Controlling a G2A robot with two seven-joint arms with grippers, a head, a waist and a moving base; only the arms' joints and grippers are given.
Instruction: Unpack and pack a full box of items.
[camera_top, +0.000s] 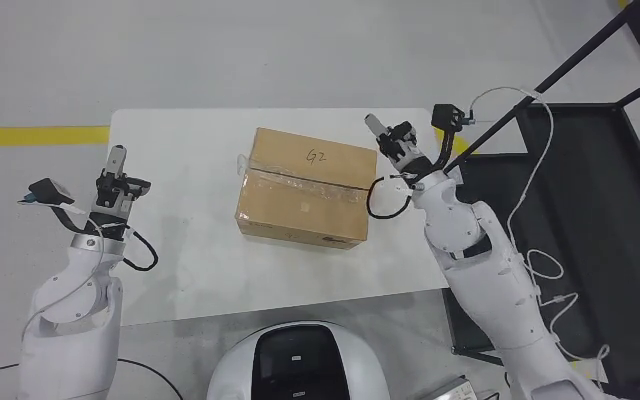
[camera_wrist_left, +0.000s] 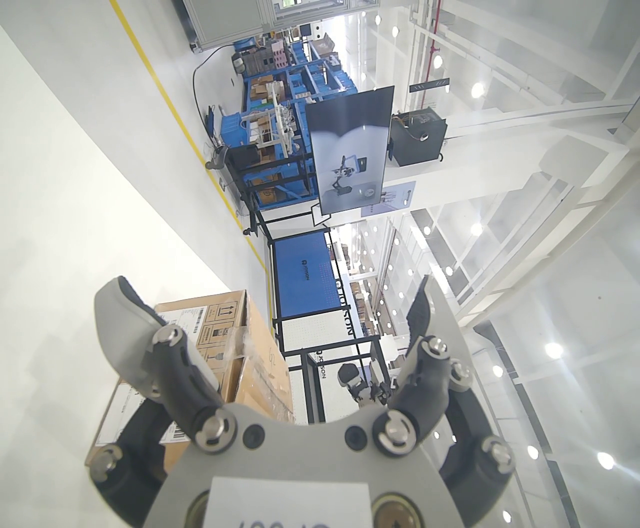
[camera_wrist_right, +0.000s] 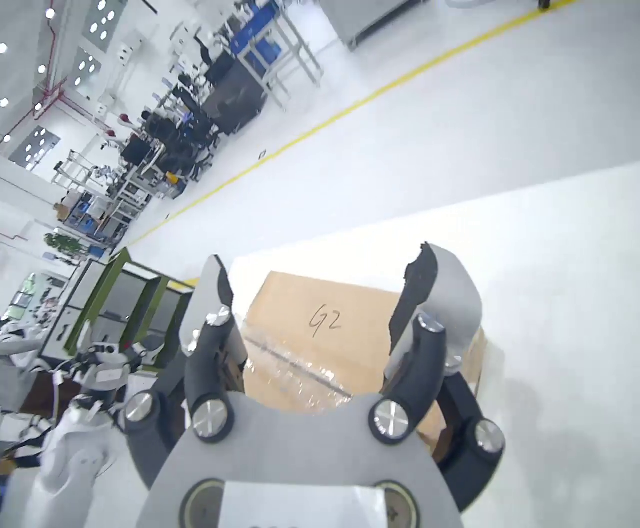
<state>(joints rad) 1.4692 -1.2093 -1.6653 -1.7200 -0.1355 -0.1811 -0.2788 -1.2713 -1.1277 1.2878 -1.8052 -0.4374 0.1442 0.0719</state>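
— White tabletop (camera_top: 180, 260) is seen under both arms, with grey floor and a yellow line (camera_top: 50, 135) behind it. Where is the box placed?

— The cardboard box (camera_top: 305, 187) is placed near the middle of the table, a little closer to the right arm. It is shut, and its flaps are sealed by clear tape (camera_top: 300, 180) along the middle seam.

— How will it be handled?

— The walls and corners are judged to be stiff, the top flaps softer. As it is said to be full, some weight must be expected, so it should not be lifted by one side only. The tape looks smooth and slippery. It is better taken at an end on a short side, while the box is steadied by the other arm.

— What is the state of the grippers?

— The left gripper (camera_wrist_left: 270, 300) is held over the left edge of the table, well apart from the box, with fingers spread wide and nothing between them. The right gripper (camera_wrist_right: 322, 270) is held near the far right corner of the box, also wide and empty. No contact is seen.

— Is open room given for moving?

— Bare table is found at the robot's left of the box and in front of it, where items can be laid. At the right a black frame (camera_top: 560, 130) stands just beside the table, so wide swings should be avoided there.
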